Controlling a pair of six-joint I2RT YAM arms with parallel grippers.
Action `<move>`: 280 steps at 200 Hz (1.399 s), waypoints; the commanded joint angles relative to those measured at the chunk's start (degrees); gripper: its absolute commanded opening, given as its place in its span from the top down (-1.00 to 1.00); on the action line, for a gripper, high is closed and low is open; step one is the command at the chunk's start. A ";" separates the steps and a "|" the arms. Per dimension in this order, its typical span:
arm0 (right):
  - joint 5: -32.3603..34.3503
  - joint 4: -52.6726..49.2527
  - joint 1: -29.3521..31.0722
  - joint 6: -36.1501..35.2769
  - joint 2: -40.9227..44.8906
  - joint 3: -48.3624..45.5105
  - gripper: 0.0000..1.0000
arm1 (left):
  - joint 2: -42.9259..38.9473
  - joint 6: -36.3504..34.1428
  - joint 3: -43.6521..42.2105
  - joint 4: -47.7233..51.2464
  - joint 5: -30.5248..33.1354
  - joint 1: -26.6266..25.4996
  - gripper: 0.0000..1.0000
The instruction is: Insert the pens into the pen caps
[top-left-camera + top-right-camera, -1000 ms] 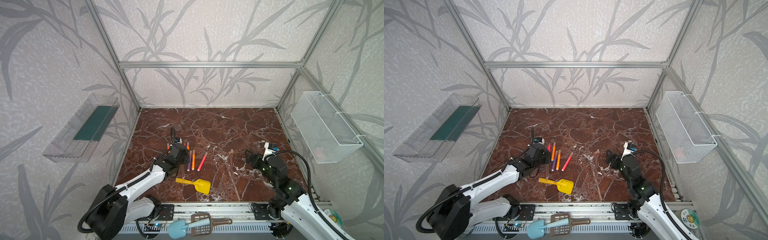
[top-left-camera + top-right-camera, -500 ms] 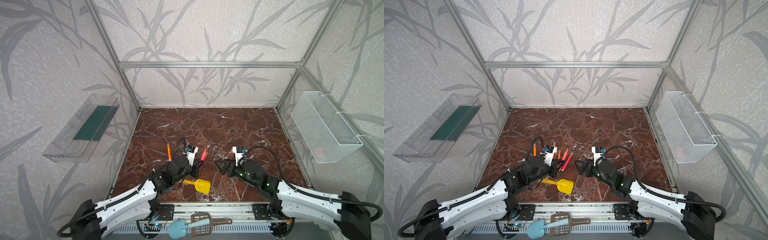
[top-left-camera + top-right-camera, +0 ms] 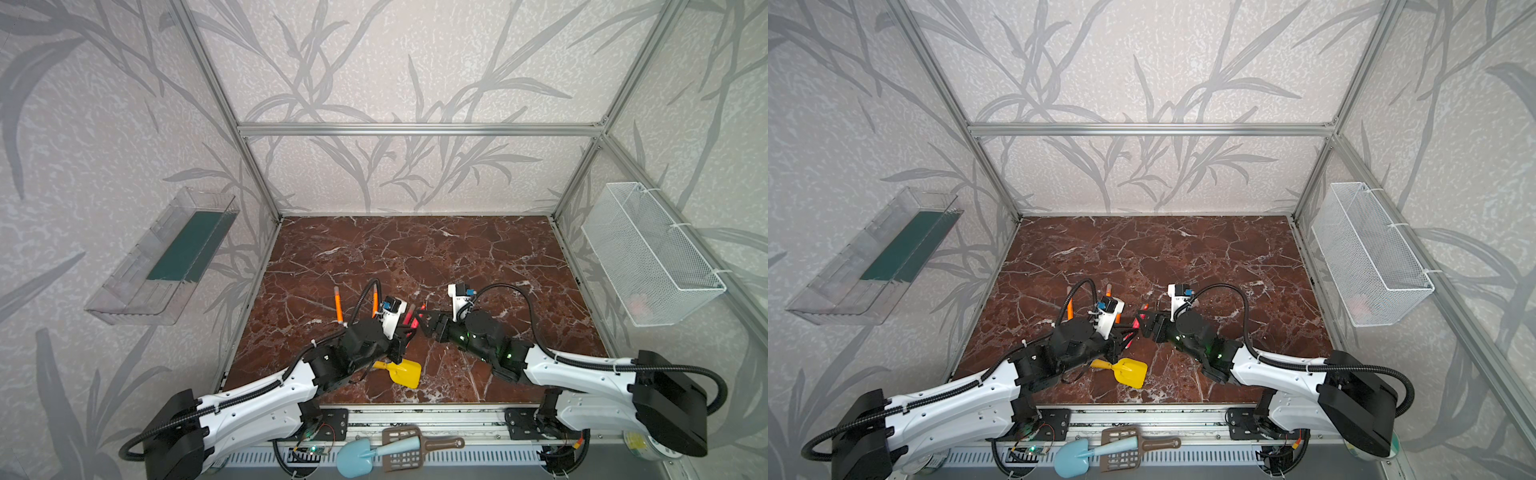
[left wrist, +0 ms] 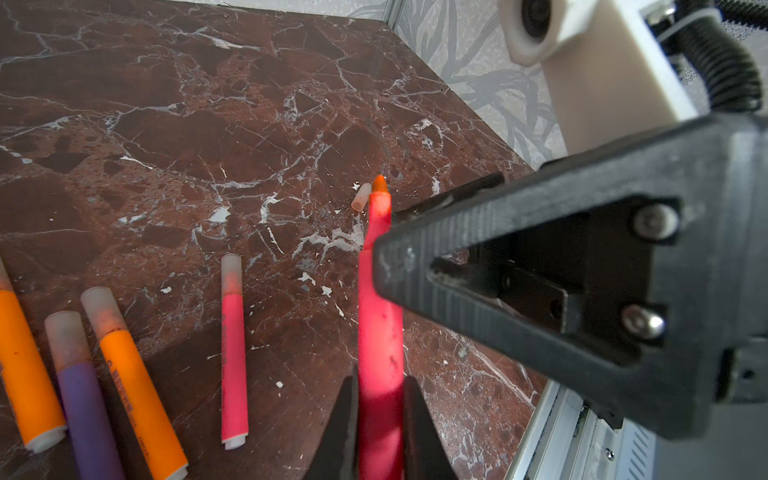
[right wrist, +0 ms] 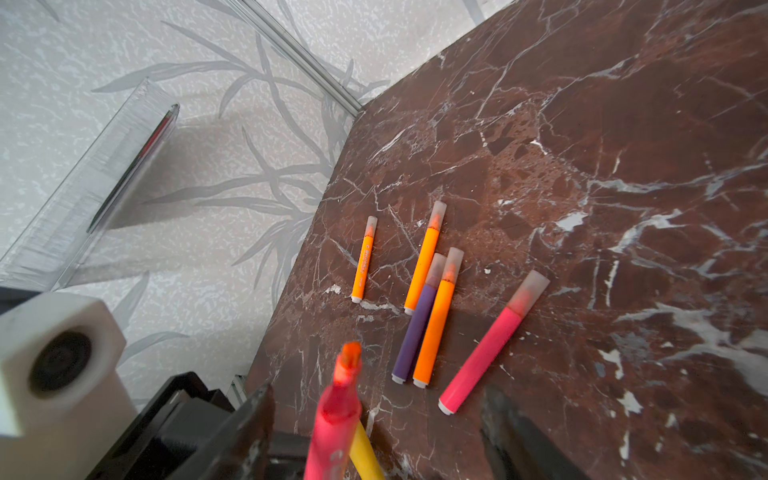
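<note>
Pinches uncapped pink pen [image 4: 379, 332] in left gripper [image 4: 380, 399]. Holds right gripper [image 5: 376, 403] spread around its tip. Cannot read print on orange pen [image 5: 364, 262].

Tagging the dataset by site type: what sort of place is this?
Likely a robot-lab test cell, not a home or factory: an aluminium frame with wallpapered panels boxes in a marble-pattern tabletop, and a left arm and right arm sit at its front rail.
</note>
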State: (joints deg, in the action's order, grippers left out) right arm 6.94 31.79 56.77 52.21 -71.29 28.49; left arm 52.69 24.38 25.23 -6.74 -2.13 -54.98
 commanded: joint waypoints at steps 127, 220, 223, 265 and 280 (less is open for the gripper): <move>-1.95 4.42 0.61 3.37 -3.03 2.10 0.92 | 1.02 -1.21 -1.73 -4.43 0.02 -0.57 0.51; -1.13 6.56 1.52 4.13 -3.41 1.46 1.00 | 4.49 -1.10 -2.24 -9.34 -1.29 -0.65 0.35; -1.20 6.73 1.51 4.21 -3.46 1.48 1.00 | 4.60 -1.11 -2.28 -9.54 -1.27 -0.65 0.36; -0.12 6.95 1.50 4.40 -3.82 0.83 0.84 | 5.35 -0.54 -2.55 -10.18 1.46 -0.65 0.89; 0.89 5.12 1.50 3.90 -2.90 0.60 0.37 | 5.34 0.09 -3.83 -13.26 4.07 -0.59 1.00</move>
State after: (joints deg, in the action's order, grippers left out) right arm 5.89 36.95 57.82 56.29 -74.87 29.93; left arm 58.22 24.05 23.35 -15.25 -1.96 -55.40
